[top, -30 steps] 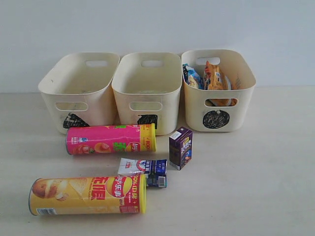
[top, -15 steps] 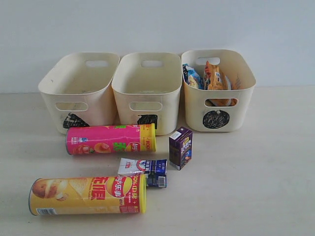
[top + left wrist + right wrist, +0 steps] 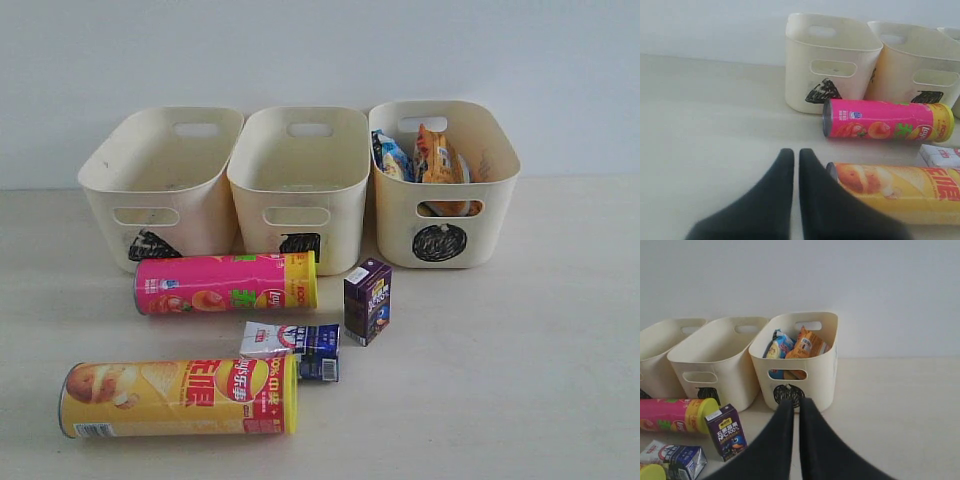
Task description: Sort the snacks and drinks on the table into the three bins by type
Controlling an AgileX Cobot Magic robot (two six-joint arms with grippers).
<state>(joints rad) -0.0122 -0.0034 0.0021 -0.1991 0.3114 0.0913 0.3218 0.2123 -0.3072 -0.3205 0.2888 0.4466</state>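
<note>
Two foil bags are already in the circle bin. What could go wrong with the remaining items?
1. The pink chip tube and yellow chip tube lie on their sides; a nudge from a gripper could roll them.
2. The white and blue carton lies right beside the yellow tube's lid, so gripping either may shove the other.

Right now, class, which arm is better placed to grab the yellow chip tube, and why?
Probably left: the left claw hangs near the yellow chip tube; the right claw faces the circle bin.
</note>
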